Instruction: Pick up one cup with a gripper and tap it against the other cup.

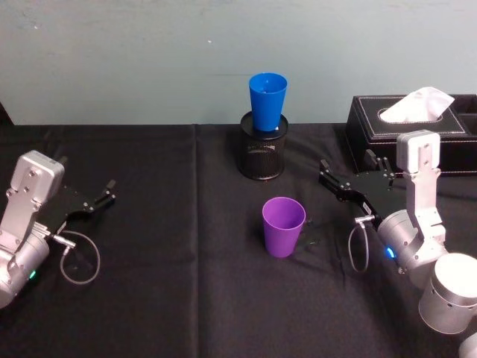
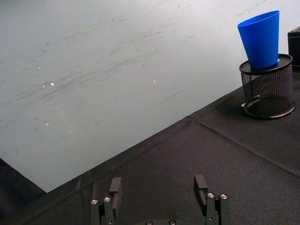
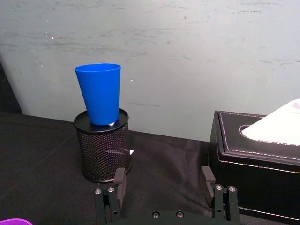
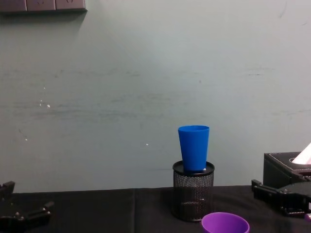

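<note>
Head view: purple cup (image 1: 283, 226) upright mid-table, just left of right gripper (image 1: 355, 181), nearer than left gripper (image 1: 99, 200); blue cup (image 1: 267, 101) far, atop mesh holder (image 1: 262, 154).
Wrist views: both jaws wide apart, empty.

Purple cup (image 1: 283, 226) upright on table (image 1: 149, 298), mid-front. Blue cup (image 1: 267, 101) upright atop mesh holder (image 1: 261, 153), behind it, well apart.

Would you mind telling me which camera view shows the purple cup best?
The head view: the whole purple cup stands upright there. The chest view catches just its rim, the right wrist view a sliver.
</note>
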### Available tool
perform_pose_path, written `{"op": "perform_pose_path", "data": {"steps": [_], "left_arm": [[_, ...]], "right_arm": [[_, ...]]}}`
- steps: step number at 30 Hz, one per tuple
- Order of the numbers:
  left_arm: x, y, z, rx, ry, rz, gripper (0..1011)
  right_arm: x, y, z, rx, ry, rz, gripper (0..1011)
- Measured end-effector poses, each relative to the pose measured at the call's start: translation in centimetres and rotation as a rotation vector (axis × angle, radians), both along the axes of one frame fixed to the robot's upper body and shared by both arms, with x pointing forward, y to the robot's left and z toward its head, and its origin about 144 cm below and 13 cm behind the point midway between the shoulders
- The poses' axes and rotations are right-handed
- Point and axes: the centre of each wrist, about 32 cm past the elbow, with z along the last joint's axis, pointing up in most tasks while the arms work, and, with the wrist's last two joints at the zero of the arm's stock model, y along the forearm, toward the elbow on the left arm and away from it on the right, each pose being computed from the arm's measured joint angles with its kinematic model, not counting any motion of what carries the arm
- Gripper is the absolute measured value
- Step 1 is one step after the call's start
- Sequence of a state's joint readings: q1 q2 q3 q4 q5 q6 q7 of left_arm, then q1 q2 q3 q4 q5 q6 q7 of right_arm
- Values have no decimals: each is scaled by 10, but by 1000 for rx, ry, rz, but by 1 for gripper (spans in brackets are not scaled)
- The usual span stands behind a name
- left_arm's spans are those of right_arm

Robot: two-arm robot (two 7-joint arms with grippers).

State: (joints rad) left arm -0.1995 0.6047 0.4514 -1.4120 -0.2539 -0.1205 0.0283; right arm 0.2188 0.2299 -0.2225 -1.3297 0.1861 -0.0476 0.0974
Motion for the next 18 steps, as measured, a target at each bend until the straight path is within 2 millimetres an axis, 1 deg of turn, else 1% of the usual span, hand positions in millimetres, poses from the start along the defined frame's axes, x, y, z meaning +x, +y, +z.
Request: {"op": "perform_pose_path", "data": {"steps": [18], "left_arm": [[0, 0, 0, 0, 0, 0, 1000]], "right_arm": [[0, 0, 0, 0, 0, -1, 1003]]}}
